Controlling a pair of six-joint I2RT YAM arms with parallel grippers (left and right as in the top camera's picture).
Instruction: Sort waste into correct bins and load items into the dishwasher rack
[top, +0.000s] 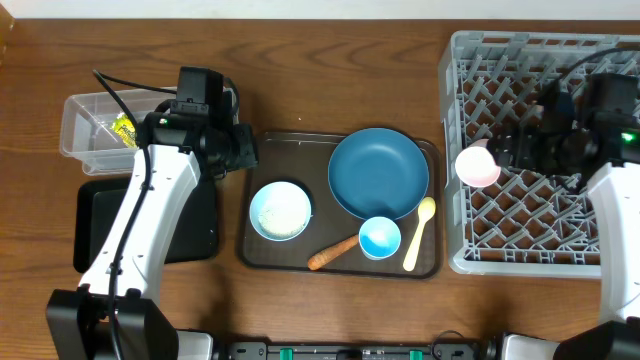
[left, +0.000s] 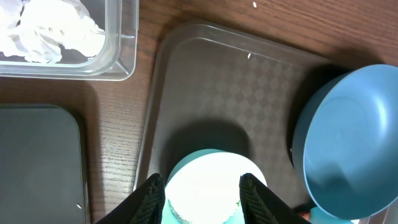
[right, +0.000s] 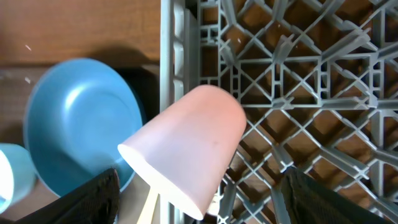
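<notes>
**Pink cup on the rack's edge, everything else still on the tray**

The right gripper (right: 200, 176) sits over the left side of the grey dishwasher rack (top: 530, 225). Its fingers are spread wide with the pink cup (top: 477, 166) between them. The cup is tilted, right at the rack's left wall. There's a visible gap on one side, so it doesn't look clamped.

The left gripper (left: 202, 180) hangs over the brown serving tray (top: 300, 150), fingers apart. In the wrist view the pale-blue bowl (top: 280, 210) shows between them from above, and nothing is gripped.

Also on that tray:
- the dark-blue plate (top: 378, 172)
- the blue-inside cup (top: 380, 237), touching the plate's near rim
- the carrot piece (top: 332, 253), just left of that cup
- the cream spoon (top: 420, 232), on the right

The clear tub (top: 85, 115) top left holds the yellow-green wrapper (top: 125, 130) and white paper wads (left: 50, 31). The black tray (top: 95, 225) sits just below it.
</notes>
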